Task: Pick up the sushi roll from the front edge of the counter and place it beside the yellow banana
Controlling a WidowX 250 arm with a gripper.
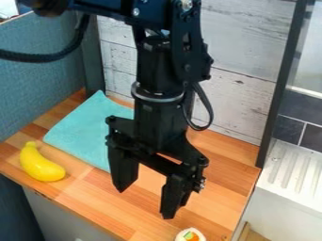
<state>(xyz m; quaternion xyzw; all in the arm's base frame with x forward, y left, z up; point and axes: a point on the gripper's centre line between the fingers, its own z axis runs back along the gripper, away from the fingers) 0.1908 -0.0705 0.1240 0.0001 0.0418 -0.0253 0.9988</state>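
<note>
Gripper [144,204] hangs open and empty over the wooden counter [94,197], near what may be a toy sushi roll [190,235], yellow banana [41,163] beside the teal cloth [85,129]; seemingly pre-grasp, so any pick calls for aligning, then lowering.

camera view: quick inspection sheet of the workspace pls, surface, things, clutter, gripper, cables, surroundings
surface: wooden counter, planked in light and darker strips
things: teal cloth lying flat, partly hidden behind the gripper; banana left of it; sushi piece at the view's bottom edge
clutter: nothing seen
gripper: pointing down, fingers apart, nothing seen between them
cables: thick cable sagging at upper left; thin cable looping beside the wrist
surroundings: plank wall behind, blue panel at left, ridged white drainboard at right
</note>
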